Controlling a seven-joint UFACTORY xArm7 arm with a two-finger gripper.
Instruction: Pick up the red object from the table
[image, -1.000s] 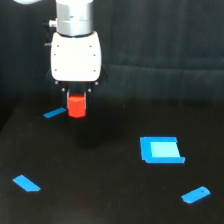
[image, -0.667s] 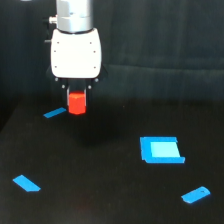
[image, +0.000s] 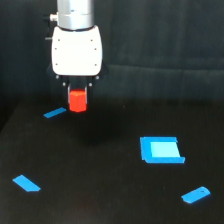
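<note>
1. Fingers (image: 77, 94) of mine point straight down from my white wrist housing (image: 76, 50) and are clamped on the red block (image: 77, 100), one dark finger on each side of it.
2. Only the upper part of the red block sits between my fingers; its lower part hangs out below their tips.
3. I hold the red block in the air, clear of the black tabletop (image: 100, 190), with nothing touching its underside.
4. Taking the red block as my landmark, a thin blue strip (image: 54, 113) lies flat on the tabletop just beside it, toward the exterior view's left and a little lower in the picture.
5. A blue square piece (image: 161, 150) with a paler middle lies well apart from the red block, toward the exterior view's right and nearer the camera.
6. A small rounded blue piece (image: 195, 194) lies farther still from the red block, beyond the square piece toward the lower right of the view.
7. Another small blue piece (image: 26, 183) lies well apart from the red block, toward the lower left of the view.
8. Behind the red block, past the far edge of the tabletop, hangs a dark curtain (image: 165, 45).
</note>
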